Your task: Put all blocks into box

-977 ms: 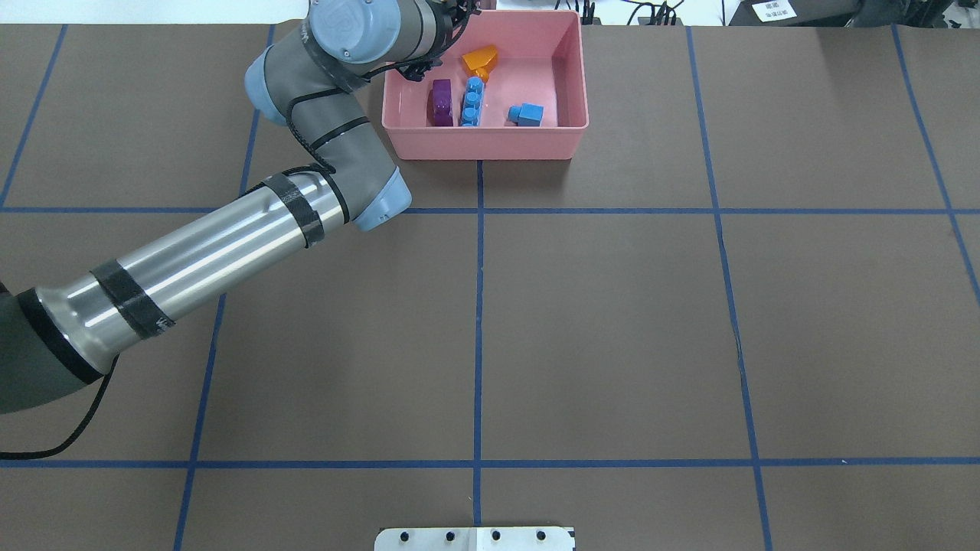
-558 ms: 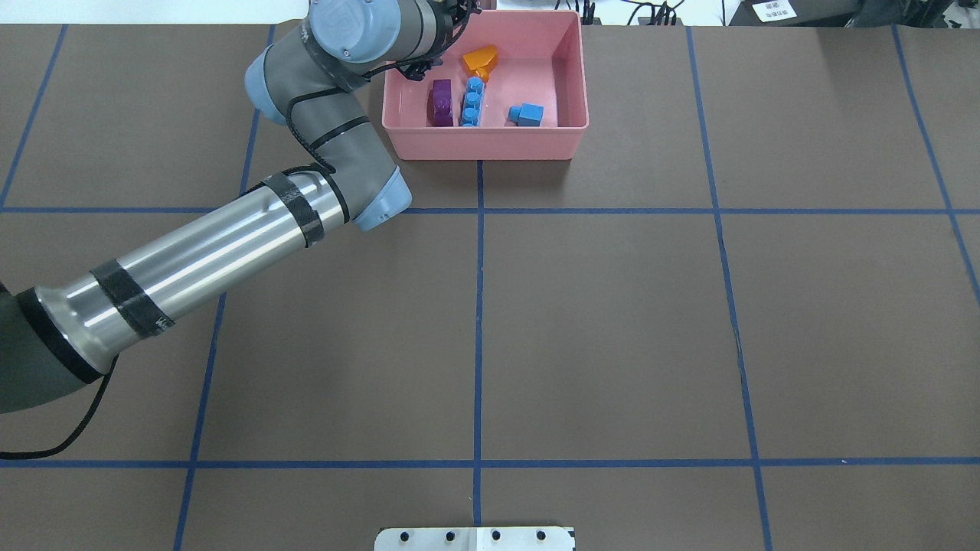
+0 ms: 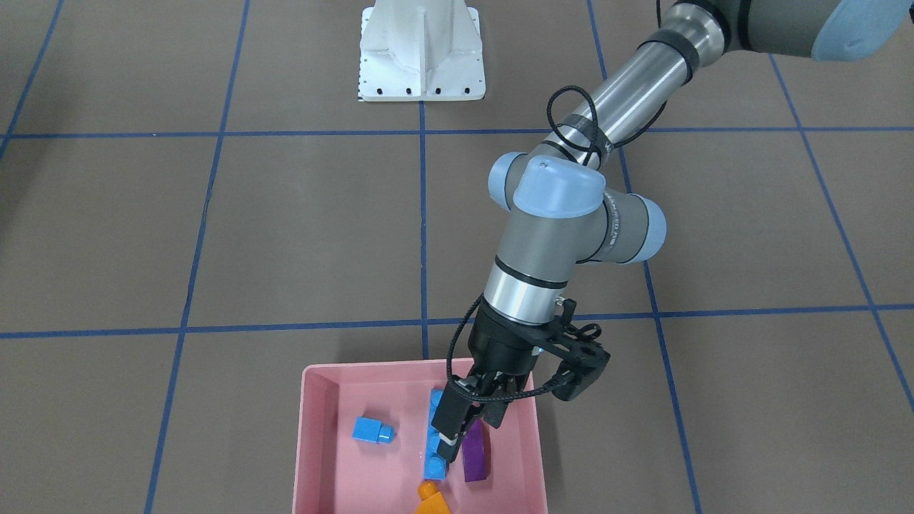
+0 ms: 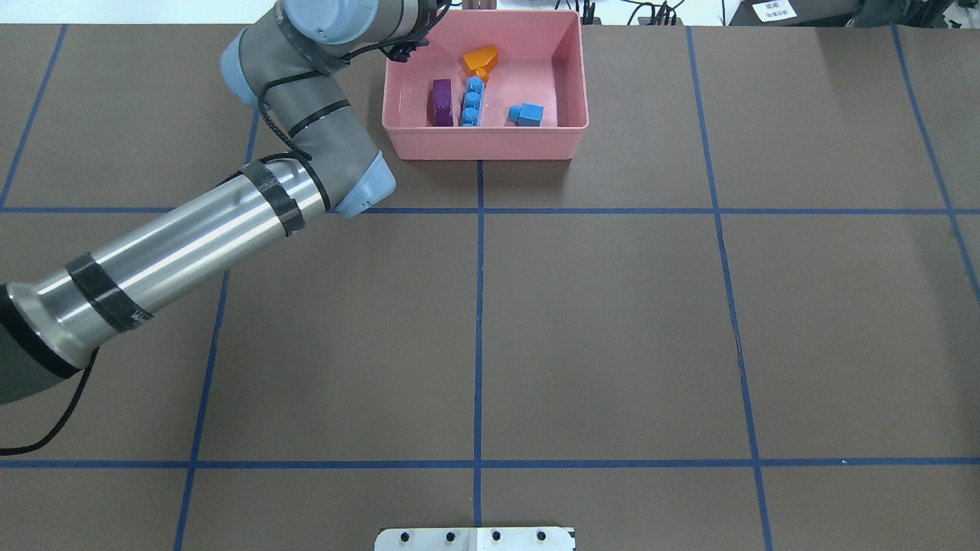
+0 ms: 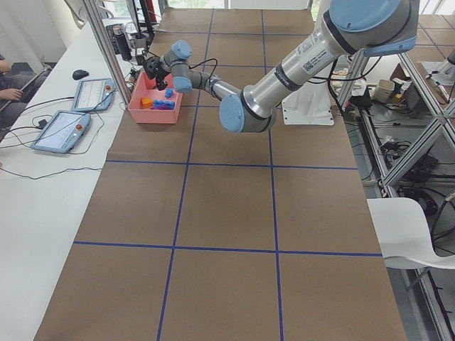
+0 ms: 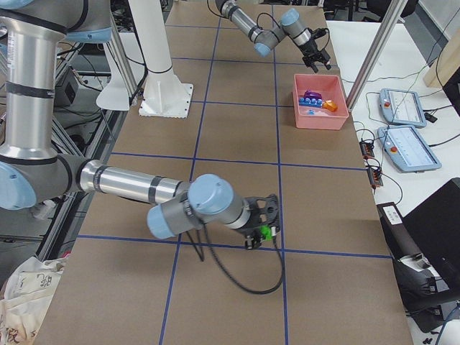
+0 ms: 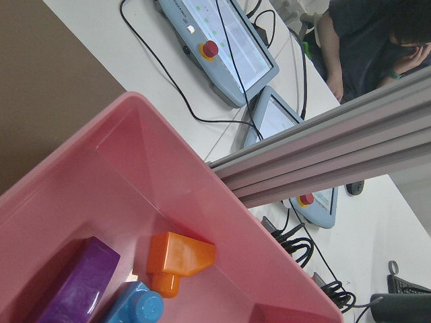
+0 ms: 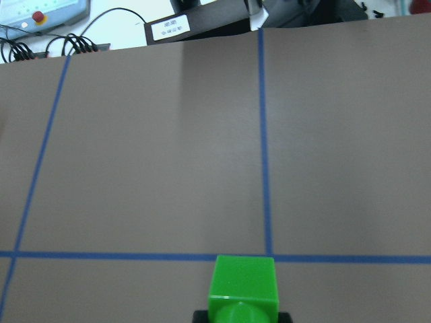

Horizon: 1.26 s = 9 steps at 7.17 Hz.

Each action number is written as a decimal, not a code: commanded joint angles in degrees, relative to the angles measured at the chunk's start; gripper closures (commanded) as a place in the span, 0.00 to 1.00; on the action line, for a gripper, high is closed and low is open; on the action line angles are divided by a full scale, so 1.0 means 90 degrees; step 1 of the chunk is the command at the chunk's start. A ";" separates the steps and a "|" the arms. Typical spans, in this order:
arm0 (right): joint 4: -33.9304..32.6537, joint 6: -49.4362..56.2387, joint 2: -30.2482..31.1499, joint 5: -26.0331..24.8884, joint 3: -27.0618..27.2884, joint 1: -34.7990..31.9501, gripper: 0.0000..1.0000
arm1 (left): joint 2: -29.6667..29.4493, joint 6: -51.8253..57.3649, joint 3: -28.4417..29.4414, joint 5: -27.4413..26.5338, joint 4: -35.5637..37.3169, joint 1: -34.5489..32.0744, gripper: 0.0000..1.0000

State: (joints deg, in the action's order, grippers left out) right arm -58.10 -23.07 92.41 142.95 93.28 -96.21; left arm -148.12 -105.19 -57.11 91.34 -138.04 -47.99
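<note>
The pink box [image 4: 482, 149] stands at the table's far edge and also shows in the front view [image 3: 310, 442]. In it lie the orange block [image 4: 480, 57], the purple sloped block [image 4: 441, 101], the long blue block [image 4: 472, 101] and the small blue block [image 4: 527, 115]. My left gripper [image 3: 471, 428] hangs above the long blue and purple blocks with its fingers apart and nothing between them. My right gripper [image 6: 262, 231] is high over the table far from the box, shut on the small green block [image 8: 242, 288].
The white metal base [image 3: 421, 57] stands at the robot's side of the table. Beyond the box are an aluminium post [image 7: 323, 148], teach pendants [image 7: 222, 40] with cables, and a seated person [image 7: 377, 33]. Blue tape lines cross the brown table.
My left arm has risen a little and its gripper is still over the box. The four blocks in the box have not moved.
</note>
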 commanded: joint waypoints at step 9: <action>-0.1318 -0.4312 -0.6835 -0.3847 -0.2966 0.4896 1.00 | 0.3544 0.6921 -0.3135 0.0506 0.3717 -0.1563 0.00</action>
State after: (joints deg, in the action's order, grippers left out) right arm -70.31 -61.05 37.22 114.79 73.22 -55.52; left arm -120.81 -45.87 -82.59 95.68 -104.45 -61.81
